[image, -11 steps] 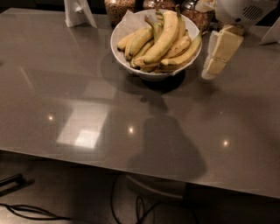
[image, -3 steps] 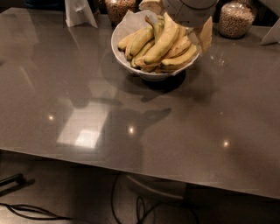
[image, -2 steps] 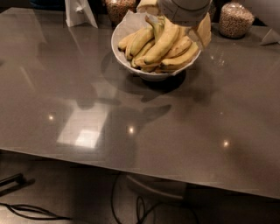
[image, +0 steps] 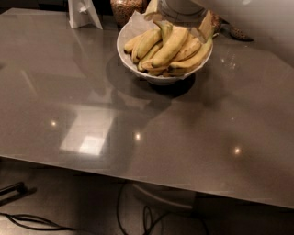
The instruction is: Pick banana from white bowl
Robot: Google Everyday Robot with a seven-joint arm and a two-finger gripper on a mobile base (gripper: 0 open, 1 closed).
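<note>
The white bowl (image: 138,66) stands at the back of the grey table, lined with white paper and filled with several yellow bananas. The banana (image: 172,46), the longest and thickest one, lies diagonally on top of the pile with its greenish stem end pointing up toward the back. My gripper (image: 179,18) hangs right over the back of the bowl at the top edge of the view. It is open, with one cream finger (image: 206,25) at the right rim and the other near the middle of the back rim. The banana's stem end lies between them. The white arm hides the upper right.
A glass jar of grain (image: 125,7) and a white stand (image: 84,13) sit behind the bowl at the left. Another jar (image: 239,32) peeks out at the right under the arm. The table's front edge (image: 138,176) runs across below, with cables on the floor.
The gripper has moved from the right of the bowl to above it. The bananas have not moved.
</note>
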